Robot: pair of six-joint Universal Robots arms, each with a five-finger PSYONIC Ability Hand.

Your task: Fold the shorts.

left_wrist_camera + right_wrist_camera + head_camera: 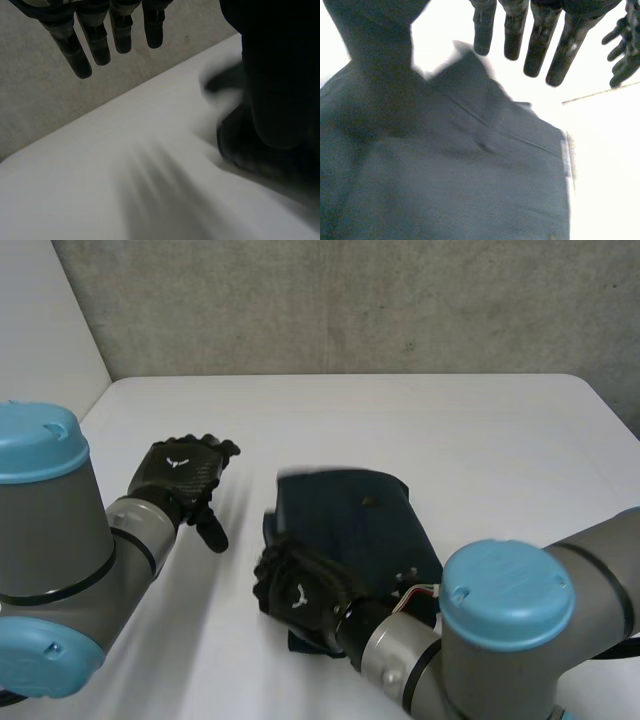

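The white surface [450,430] is carrying the dark blue shorts [350,525], lying as a compact, doubled-over bundle toward the robot's right, so the step in hand is looking like a final flatten or last fold. The right hand [300,595] is moving over the bundle's near left corner, fingers straight and gripping nothing; staying above the cloth rather than dragging should be keeping the layers aligned. The left hand [185,470] is hovering open over bare surface, well apart from the cloth.
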